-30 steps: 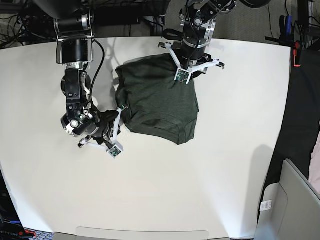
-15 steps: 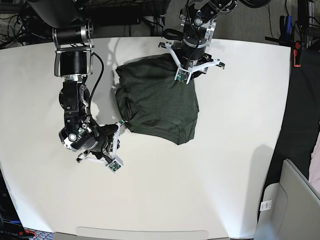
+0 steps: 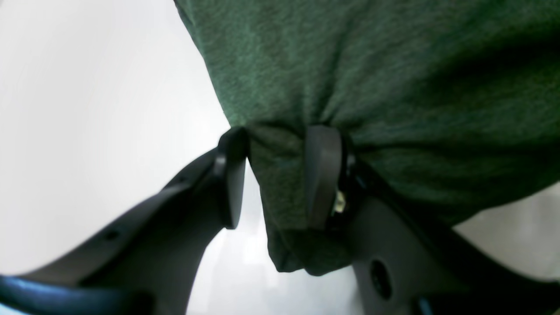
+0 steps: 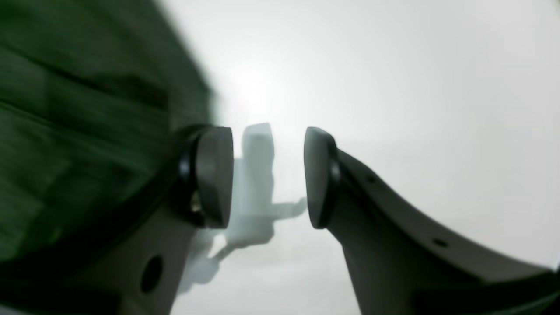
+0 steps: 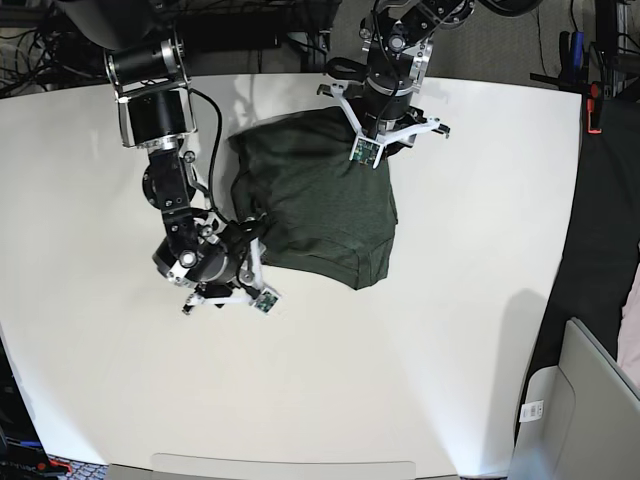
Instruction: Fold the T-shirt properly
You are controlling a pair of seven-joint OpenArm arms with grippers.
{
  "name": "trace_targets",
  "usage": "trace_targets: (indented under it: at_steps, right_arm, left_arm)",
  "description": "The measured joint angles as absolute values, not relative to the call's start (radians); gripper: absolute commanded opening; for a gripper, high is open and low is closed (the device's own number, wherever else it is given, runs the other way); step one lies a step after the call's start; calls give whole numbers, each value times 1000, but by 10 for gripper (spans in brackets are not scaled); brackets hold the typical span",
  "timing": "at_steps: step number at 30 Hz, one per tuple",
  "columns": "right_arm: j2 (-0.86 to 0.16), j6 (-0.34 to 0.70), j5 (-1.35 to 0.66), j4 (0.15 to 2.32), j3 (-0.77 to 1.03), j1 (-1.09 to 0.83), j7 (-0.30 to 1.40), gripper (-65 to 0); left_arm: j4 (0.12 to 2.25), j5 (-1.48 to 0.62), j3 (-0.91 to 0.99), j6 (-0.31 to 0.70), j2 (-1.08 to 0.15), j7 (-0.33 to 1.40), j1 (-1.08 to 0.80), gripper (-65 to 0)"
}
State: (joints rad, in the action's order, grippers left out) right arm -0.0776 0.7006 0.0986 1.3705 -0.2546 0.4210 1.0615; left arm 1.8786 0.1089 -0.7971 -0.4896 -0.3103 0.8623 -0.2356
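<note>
The dark olive-green T-shirt [image 5: 318,200] lies in a folded, roughly square bundle on the white tabletop [image 5: 450,330], toward the far side in the base view. The left end effector [image 3: 278,175] is at the bundle's far edge (on the right side of the base view) and pinches a gathered fold of the knit fabric between its two dark fingers [image 3: 323,175], with a small tail of cloth hanging below the grip. The right end effector [image 4: 267,177] sits low at the shirt's near left corner; its jaws are spread, with only bare tabletop and a pale shadow visible between the pads [image 4: 214,175]. In the right wrist view the green cloth lies just beside the left pad, blurred, and nothing is gripped there.
</note>
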Motion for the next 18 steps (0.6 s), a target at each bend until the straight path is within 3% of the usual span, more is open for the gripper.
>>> trace_targets:
  at_steps: [11,18]
  right_arm:
    - [-61,699,92,1668,-258,361,1215,-379]
    - [-71,700,48,1642,-255,311,1252,-379]
  left_arm:
    - [1879,109,-796,-489,-310,863,-235,-448]
    - [1879,109,-796,-489,-309,865,-235,-448]
